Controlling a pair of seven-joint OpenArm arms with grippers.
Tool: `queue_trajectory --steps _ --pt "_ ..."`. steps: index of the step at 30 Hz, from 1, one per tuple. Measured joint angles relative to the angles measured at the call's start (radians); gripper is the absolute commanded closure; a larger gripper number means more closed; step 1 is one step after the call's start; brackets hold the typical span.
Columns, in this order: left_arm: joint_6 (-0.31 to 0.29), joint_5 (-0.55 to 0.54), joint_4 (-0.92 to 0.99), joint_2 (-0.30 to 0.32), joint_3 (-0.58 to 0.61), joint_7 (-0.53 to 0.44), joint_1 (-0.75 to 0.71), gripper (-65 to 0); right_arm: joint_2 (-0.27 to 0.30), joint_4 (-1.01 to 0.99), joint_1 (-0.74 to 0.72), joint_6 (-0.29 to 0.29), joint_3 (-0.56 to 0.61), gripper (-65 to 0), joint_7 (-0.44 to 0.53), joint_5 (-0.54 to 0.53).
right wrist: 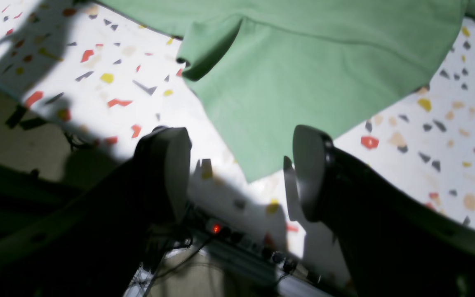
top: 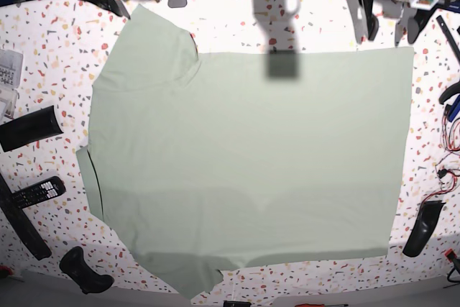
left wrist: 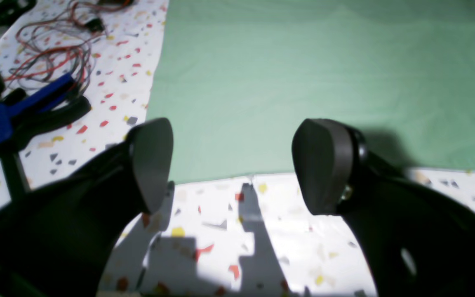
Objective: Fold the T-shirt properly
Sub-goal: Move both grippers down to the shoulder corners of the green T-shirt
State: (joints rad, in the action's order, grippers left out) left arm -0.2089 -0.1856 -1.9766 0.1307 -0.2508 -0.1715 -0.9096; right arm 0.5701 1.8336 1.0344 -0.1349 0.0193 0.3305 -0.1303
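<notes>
While both our arms move at the far edge, the T-shirt (top: 251,156) lies spread flat across the speckled table (top: 43,48).

Our left gripper (left wrist: 237,165) hangs with its jaws wide apart and nothing between them, just off the shirt's bottom hem corner. Our right gripper (right wrist: 237,173) is likewise spread apart and bare, just off the tip of one short sleeve. Beside the shirt's hem side lie tangled red wires (left wrist: 52,45) and a blue clamp (left wrist: 10,111); beside its collar side lies a remote control (top: 36,193).
</notes>
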Motion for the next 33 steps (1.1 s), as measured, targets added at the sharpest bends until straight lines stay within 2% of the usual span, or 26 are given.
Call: queue_trajectory --steps 3,6,9,11,13,16,18,20,24,27,30,33 --pt "-0.02 0.001 0.002 0.0 0.0 0.082 0.061 -43.6 -0.001 0.009 -0.066 0.0 0.001 -38.2 0.001 0.0" --pt "-0.121 0.01 0.002 0.0 -0.002 0.161 0.148 -43.6 -0.003 0.013 -0.13 0.002 0.001 -38.2 -0.006 0.001" --pt "-0.2 0.009 0.002 0.0 0.0 0.211 0.229 -43.6 -0.007 0.013 -0.179 -0.001 0.002 -38.2 -0.094 0.008" --pt "-0.229 0.011 0.002 0.001 0.0 0.263 0.266 -43.6 -0.007 0.012 -0.217 -0.002 0.002 -38.2 -0.179 0.101" --pt "-0.261 0.017 0.003 0.012 0.001 0.279 0.29 -43.5 -0.005 0.012 -0.247 0.0 0.002 -38.2 -0.257 0.241" --pt "-0.348 0.018 0.003 0.076 0.002 0.272 0.306 -43.4 0.006 0.014 -0.257 0.0 0.002 -38.2 -0.278 0.448" --pt "-0.358 0.039 0.003 0.124 0.002 0.279 0.306 -43.3 0.024 0.031 -0.253 -0.008 0.003 -38.2 -0.277 0.555" --pt "-0.369 0.118 0.003 0.18 0.002 0.277 0.306 -43.3 0.04 0.061 -0.252 -0.008 0.004 -38.2 -0.287 0.626" --pt "-0.372 0.314 0.002 0.289 0.002 0.275 0.301 -42.9 0.045 0.154 -0.253 -0.008 0.004 -38.2 -0.46 0.655" --pt "-0.373 0.431 0.002 0.386 0.002 0.274 0.277 -42.5 0.045 0.223 -0.25 -0.018 0.004 -38.2 -0.553 0.653" --pt "-0.376 0.457 0.002 0.463 0.003 0.275 0.217 -42.5 0.045 0.301 -0.251 -0.015 0.004 -38.2 -0.64 0.652" --pt "-0.379 0.457 0.002 0.493 0.003 0.273 0.167 -42.5 0.044 0.373 -0.25 -0.016 0.004 -38.2 -0.745 0.647"
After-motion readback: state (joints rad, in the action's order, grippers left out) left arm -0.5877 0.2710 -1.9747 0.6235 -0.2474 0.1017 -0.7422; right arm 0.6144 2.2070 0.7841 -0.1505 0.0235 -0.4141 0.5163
